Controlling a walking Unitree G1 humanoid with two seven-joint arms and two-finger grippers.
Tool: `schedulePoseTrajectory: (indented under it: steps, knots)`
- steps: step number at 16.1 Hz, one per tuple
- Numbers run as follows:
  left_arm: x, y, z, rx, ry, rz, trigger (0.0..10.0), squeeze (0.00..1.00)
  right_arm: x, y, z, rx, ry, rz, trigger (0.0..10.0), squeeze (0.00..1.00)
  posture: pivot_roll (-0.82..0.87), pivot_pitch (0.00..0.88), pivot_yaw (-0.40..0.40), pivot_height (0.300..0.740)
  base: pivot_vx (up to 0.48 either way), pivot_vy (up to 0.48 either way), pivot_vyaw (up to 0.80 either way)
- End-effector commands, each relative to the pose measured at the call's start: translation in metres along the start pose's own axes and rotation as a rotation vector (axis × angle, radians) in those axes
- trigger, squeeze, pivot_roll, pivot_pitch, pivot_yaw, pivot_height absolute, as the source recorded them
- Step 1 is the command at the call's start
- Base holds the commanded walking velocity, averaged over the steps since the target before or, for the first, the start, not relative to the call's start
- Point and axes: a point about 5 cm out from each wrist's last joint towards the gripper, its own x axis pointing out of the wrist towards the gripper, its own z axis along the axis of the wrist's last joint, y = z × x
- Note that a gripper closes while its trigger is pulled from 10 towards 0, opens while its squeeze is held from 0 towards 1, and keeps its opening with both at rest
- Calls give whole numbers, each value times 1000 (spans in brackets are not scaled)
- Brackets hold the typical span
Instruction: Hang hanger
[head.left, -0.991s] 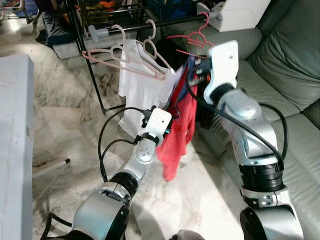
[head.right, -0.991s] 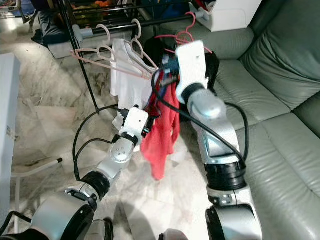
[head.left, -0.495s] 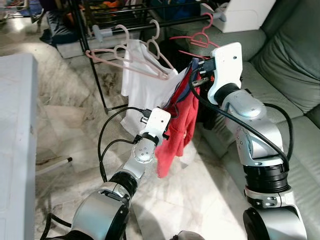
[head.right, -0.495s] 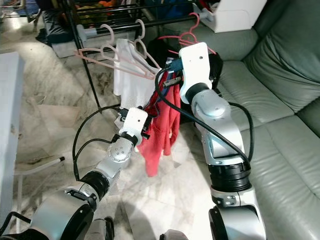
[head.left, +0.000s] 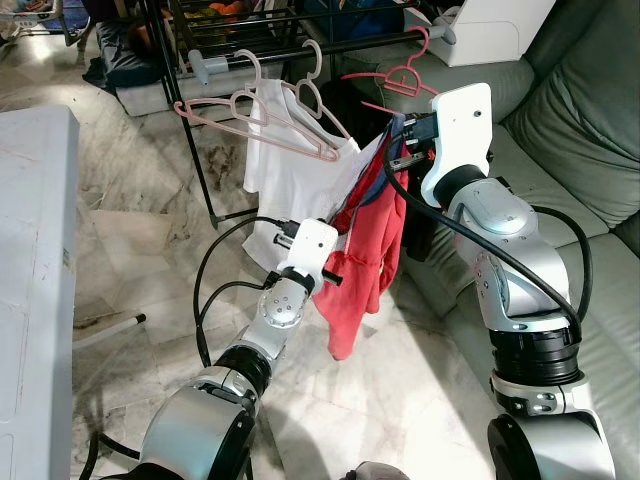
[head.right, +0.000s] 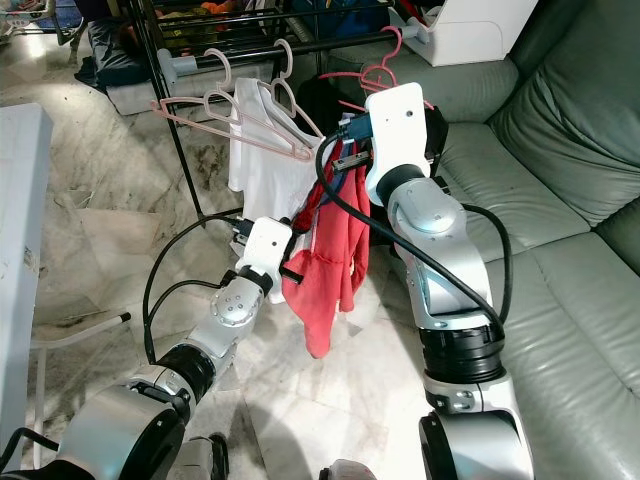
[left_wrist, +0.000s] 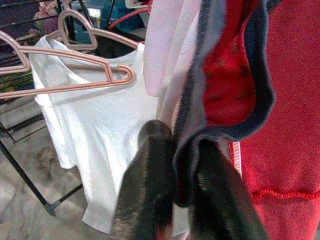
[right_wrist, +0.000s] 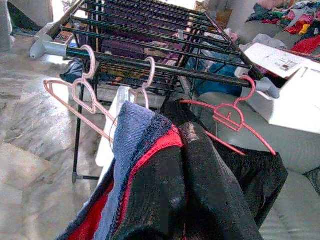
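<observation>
A black metal drying rack with thin parallel rods stands at the far side, its near rail carrying pale pink plastic hangers, one of them holding a soft white T-shirt. A red plastic hanger hooks onto the right end of the rail, with dark cloth draped below it. In front of the rack hangs a limp red knit garment with a dark blue ribbed trim, stretched between the two arms. The right gripper is clamped on its upper edge, just below the rail and between the white shirt and the red hanger. The left gripper sits lower and nearer, its fingers pinched on the blue-trimmed hem, touching the white shirt's folds. To the right lies a grey-green leather sofa with smooth padded cushions, close beside the right arm. Glossy marble floor spreads open to the left, up to the flat edge of a white table.
</observation>
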Motion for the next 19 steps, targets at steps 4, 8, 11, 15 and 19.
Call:
schedulePoseTrajectory:
  steps: [4, 8, 11, 15, 19]
  knots:
    - [-4, -2, -3, -21, -6, -42, 0, 0, 0, -4, 2, 0, -21, -13, 0, 0, -163, 106, -38, 740, 0, 0, 0]
    - [-21, 21, -19, 39, 2, -125, 0, 0, -10, -24, -38, -46, 62, -11, 0, 0, -99, 68, -2, 740, 0, 0, 0]
    - [-44, 53, -37, 153, 53, -188, 0, 0, -32, -30, -91, -42, 216, 2, 0, 0, -56, 33, 22, 740, 0, 0, 0]
    - [-56, 75, -42, 187, 80, -208, 0, 0, -55, -13, -148, -66, 357, 71, 0, 0, -30, 0, 46, 740, 0, 0, 0]
    - [-52, 78, -24, 228, 17, -320, 0, 0, -65, -7, -175, -73, 392, 0, 0, 0, -12, 0, 48, 740, 0, 0, 0]
